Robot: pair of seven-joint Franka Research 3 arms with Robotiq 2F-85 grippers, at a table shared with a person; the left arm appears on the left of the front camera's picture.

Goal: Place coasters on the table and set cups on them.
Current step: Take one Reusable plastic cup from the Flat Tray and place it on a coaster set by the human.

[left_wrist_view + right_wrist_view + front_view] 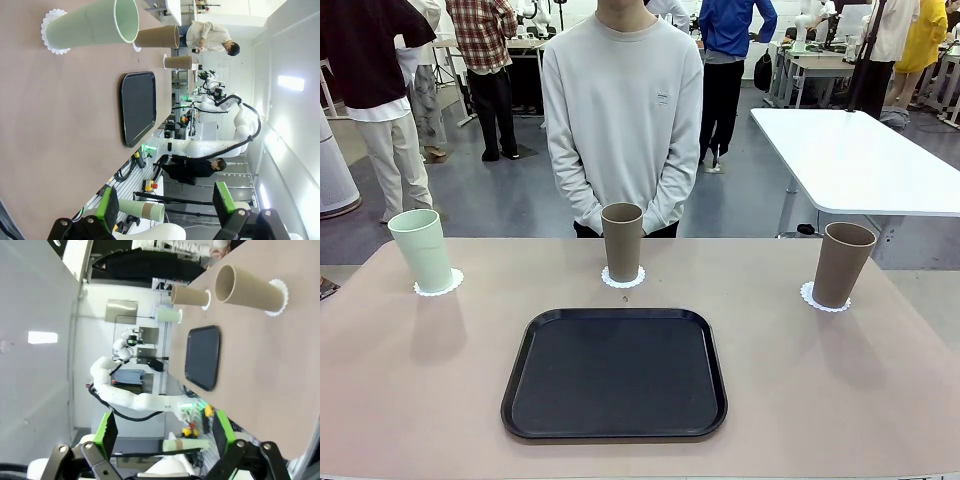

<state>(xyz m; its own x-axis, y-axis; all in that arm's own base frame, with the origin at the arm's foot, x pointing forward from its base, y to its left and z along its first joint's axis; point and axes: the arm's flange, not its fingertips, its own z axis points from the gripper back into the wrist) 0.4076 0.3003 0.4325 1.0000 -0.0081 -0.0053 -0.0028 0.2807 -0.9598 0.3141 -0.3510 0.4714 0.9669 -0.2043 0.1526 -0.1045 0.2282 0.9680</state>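
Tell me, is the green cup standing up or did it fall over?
Standing up. The green cup sits upright on its white coaster on the table, open mouth facing up.

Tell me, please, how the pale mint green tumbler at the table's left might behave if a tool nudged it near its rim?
The tall, tapered pale mint green tumbler would probably tip rather than slide: its base is narrower than its mouth. It looks empty, so likely light. The thin, lacy white paper coaster beneath it may well slip or crumple on the smooth beige tabletop.
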